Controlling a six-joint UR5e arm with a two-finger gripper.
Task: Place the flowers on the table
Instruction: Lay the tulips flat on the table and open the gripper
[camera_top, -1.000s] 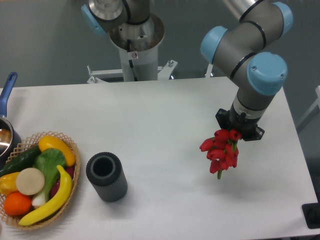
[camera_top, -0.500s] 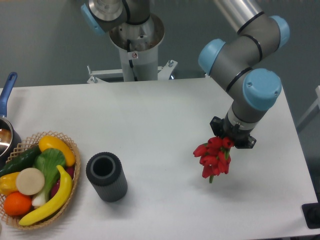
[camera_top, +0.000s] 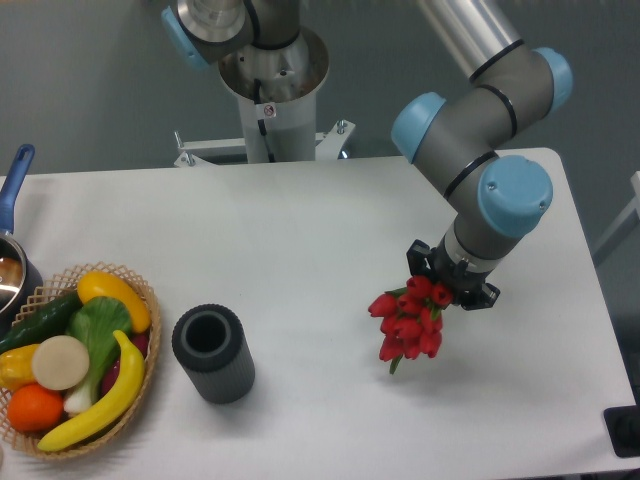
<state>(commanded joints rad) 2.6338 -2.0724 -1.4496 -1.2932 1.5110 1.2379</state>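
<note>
The flowers (camera_top: 408, 322), a bunch of red tulip buds with a green stem tip pointing down, hang from my gripper (camera_top: 440, 290) over the right middle of the white table (camera_top: 320, 230). The gripper's fingers are hidden behind the wrist and the buds, but it holds the bunch from above. The bunch sits just above the tabletop; I cannot tell whether the stem tip touches it.
A dark cylinder (camera_top: 212, 352) stands upright at the front left. A wicker basket (camera_top: 139, 350) of toy fruit and vegetables sits at the far left. A pot with a blue handle (camera_top: 12, 190) is at the left edge. The arm's base (camera_top: 270, 80) stands behind the table.
The gripper has moved left and towards the front with the flowers, lowering them closer to the tabletop.
</note>
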